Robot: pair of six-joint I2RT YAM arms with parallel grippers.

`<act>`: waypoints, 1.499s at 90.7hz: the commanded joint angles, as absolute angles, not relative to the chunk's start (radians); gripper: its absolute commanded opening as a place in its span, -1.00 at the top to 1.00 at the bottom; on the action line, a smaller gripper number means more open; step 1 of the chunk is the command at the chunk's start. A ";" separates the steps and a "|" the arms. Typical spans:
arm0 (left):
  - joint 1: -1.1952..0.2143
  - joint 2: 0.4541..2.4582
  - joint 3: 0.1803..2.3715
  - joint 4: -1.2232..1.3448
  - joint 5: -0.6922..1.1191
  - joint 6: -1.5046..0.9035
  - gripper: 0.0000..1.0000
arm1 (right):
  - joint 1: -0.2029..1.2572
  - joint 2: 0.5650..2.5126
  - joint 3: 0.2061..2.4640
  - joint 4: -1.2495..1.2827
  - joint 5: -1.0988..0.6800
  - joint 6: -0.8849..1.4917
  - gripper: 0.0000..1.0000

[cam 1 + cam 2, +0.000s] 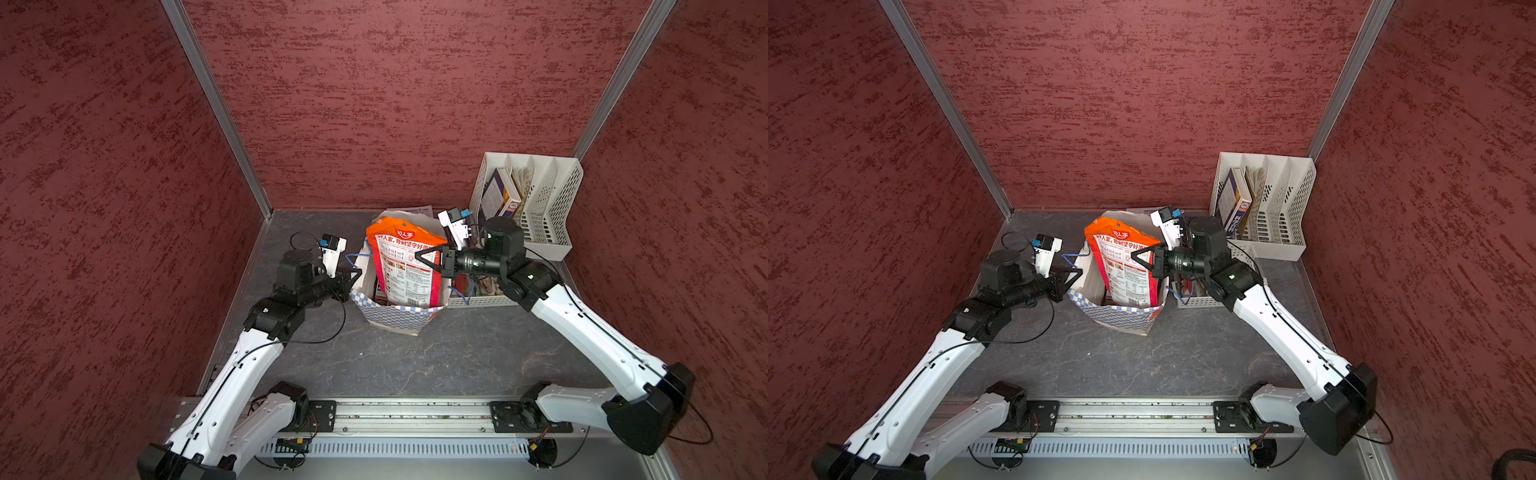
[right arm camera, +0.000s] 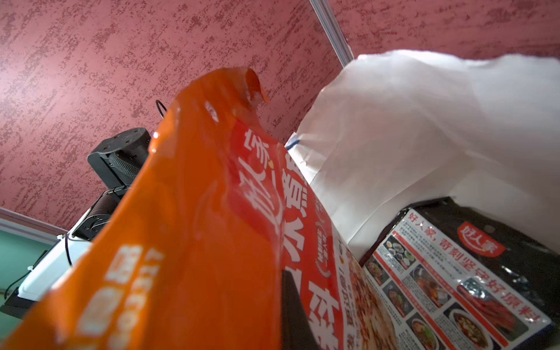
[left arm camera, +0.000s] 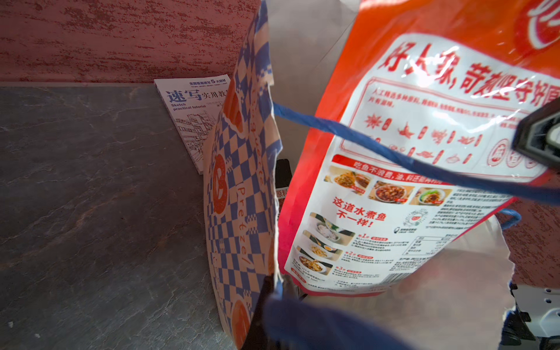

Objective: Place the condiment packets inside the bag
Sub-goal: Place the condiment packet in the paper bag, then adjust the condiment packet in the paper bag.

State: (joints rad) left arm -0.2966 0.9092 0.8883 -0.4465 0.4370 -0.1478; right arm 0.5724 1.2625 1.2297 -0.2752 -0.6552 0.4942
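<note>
Top view: right gripper (image 1: 420,257) pinches the orange packet (image 1: 399,266) upright, half inside the bag (image 1: 395,318); left gripper (image 1: 356,275) clamps the bag's nine-o'clock rim, probably to hold its mouth open.

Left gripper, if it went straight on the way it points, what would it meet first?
Likely the orange packet standing in the bag, whose rim the left gripper pinches; depth between them is unclear.

Both top views look steeply down from high; wrist views, close behind their fingers (image 2: 292,312), share the orange packet (image 3: 394,212).
</note>
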 commanded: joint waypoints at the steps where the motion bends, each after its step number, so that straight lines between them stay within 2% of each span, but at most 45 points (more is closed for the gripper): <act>1: -0.294 0.908 0.896 -0.416 0.454 -0.123 1.00 | 0.581 1.263 1.224 -0.288 -0.690 0.589 1.00; 14: -0.292 0.918 0.898 -0.417 0.454 -0.116 1.00 | 0.591 1.266 1.159 -0.197 -0.688 0.678 1.00; 28: -0.293 0.927 0.901 -0.414 0.456 -0.117 1.00 | 0.609 1.263 1.112 -0.105 -0.578 0.768 1.00; 53: -0.292 0.935 0.907 -0.416 0.461 -0.116 1.00 | 0.620 1.353 1.152 -0.283 -0.512 0.758 1.00; 57: -0.293 0.939 0.909 -0.418 0.461 -0.111 1.00 | 0.620 1.352 1.154 -0.311 -0.487 0.753 0.76; 61: -0.293 0.941 0.914 -0.423 0.462 -0.106 1.00 | 0.619 1.348 1.166 -0.347 -0.454 0.733 0.39; 64: -0.292 0.943 0.918 -0.424 0.464 -0.105 1.00 | 0.619 1.340 1.179 -0.379 -0.413 0.709 0.21; 69: -0.292 0.948 0.922 -0.426 0.467 -0.103 1.00 | 0.617 1.326 1.198 -0.436 -0.345 0.666 -0.04; 75: -0.293 0.954 0.925 -0.424 0.472 -0.101 1.00 | 0.615 1.315 1.229 -0.497 -0.273 0.620 -0.20; 88: -0.293 0.962 0.923 -0.421 0.478 -0.095 1.00 | 0.610 1.316 1.312 -0.602 -0.125 0.511 -0.31; 101: -0.293 0.962 0.907 -0.408 0.480 -0.086 1.00 | 0.601 1.332 1.365 -0.637 -0.069 0.446 -0.27; 113: -0.292 0.963 0.901 -0.400 0.486 -0.082 1.00 | 0.602 1.373 1.410 -0.633 -0.176 0.381 -0.24; 128: -0.293 0.963 0.898 -0.401 0.486 -0.071 1.00 | 0.632 1.371 1.440 -0.636 -0.392 0.214 -0.44; 136: -0.292 0.964 0.896 -0.400 0.486 -0.069 1.00 | 0.648 1.380 1.459 -0.690 -0.433 0.162 -0.50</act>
